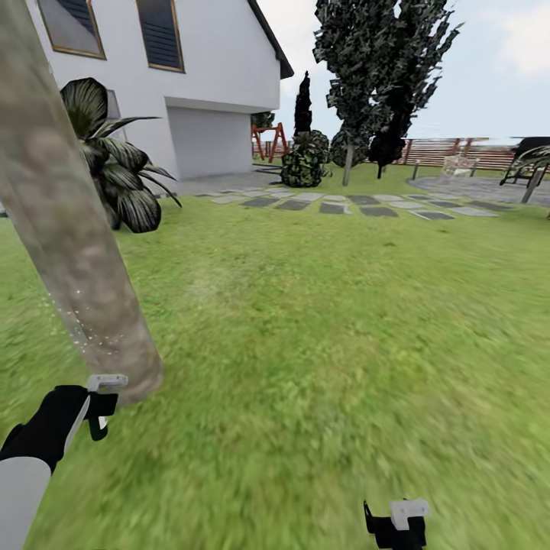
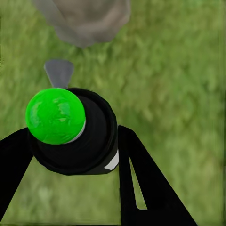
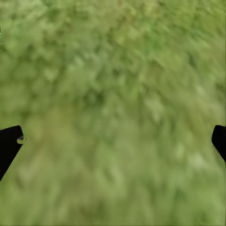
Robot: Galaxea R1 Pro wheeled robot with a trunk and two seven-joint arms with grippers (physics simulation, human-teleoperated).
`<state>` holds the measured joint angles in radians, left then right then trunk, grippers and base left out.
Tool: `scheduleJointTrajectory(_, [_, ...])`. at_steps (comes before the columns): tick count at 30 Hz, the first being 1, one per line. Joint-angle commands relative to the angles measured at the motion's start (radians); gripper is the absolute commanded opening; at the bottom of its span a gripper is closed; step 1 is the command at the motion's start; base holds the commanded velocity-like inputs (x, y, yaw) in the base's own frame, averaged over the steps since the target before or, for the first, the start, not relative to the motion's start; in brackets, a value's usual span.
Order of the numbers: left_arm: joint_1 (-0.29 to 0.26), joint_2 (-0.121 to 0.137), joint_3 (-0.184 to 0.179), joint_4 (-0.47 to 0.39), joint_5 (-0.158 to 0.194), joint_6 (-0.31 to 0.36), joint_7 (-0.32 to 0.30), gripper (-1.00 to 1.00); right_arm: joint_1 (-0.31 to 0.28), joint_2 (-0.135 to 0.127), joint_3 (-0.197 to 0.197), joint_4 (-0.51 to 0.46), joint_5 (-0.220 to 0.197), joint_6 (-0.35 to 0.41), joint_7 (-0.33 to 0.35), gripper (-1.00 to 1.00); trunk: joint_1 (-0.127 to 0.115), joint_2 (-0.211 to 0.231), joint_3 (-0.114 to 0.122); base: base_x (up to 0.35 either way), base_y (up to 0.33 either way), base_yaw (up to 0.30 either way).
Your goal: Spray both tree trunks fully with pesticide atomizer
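Observation:
The pesticide atomizer (image 2: 75, 136) is a black bottle with a bright green ball top (image 2: 55, 115) and a grey nozzle (image 2: 58, 71). My left gripper (image 2: 73, 141) is shut on it, one black finger on each side. The nozzle points toward the base of the near tree trunk (image 2: 84, 19). That trunk (image 1: 69, 229) is a thick pale mottled column leaning across the left of the head view, with fine white specks along its lower left side. My left gripper (image 1: 99, 416) hangs just short of its foot. My right gripper (image 1: 393, 527) is open over grass. A second tall tree (image 1: 348, 164) stands far back.
Lawn (image 1: 321, 344) spreads ahead and right. A broad-leaved dark plant (image 1: 114, 168) grows behind the trunk beside the white house (image 1: 214, 84). Grey stepping stones (image 1: 344, 205), dark bushes (image 1: 304, 162), a wooden fence (image 1: 451, 151) and paving lie far back.

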<state>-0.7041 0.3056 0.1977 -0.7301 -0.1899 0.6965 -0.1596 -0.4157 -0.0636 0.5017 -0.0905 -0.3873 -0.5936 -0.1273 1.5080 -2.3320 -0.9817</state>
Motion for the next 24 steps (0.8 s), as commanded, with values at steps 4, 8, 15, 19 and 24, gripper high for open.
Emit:
scheduleJointTrajectory(4, [0.000,0.000,0.000,0.000,0.000,0.000,0.000,-1.00,0.000,0.000,0.000,0.000,0.001,0.000,0.000,1.00,0.000,0.000,0.000,0.137,-0.270,0.273])
scheduleJointTrajectory(8, [0.000,0.000,0.000,0.000,0.000,0.000,0.000,-1.00,0.000,0.001,0.000,0.000,0.001,0.000,0.000,1.00,0.000,0.000,0.000,0.138,-0.270,0.277])
scheduleJointTrajectory(15, [0.000,0.000,0.002,0.000,0.001,0.000,0.000,-1.00,0.000,0.001,0.000,0.000,0.001,0.000,0.000,1.00,0.000,0.000,0.000,0.144,-0.267,0.278])
scheduleJointTrajectory(19, [0.000,0.000,-0.002,-0.001,0.000,-0.001,-0.001,-1.00,0.000,0.001,0.000,0.000,0.001,0.000,0.000,1.00,0.000,0.000,0.000,0.154,-0.259,0.278])
scheduleJointTrajectory(24, [0.000,0.001,0.001,-0.002,0.001,0.000,-0.001,-1.00,0.000,0.001,0.000,0.000,0.001,0.000,0.000,1.00,0.000,0.000,0.000,0.159,-0.254,0.278])
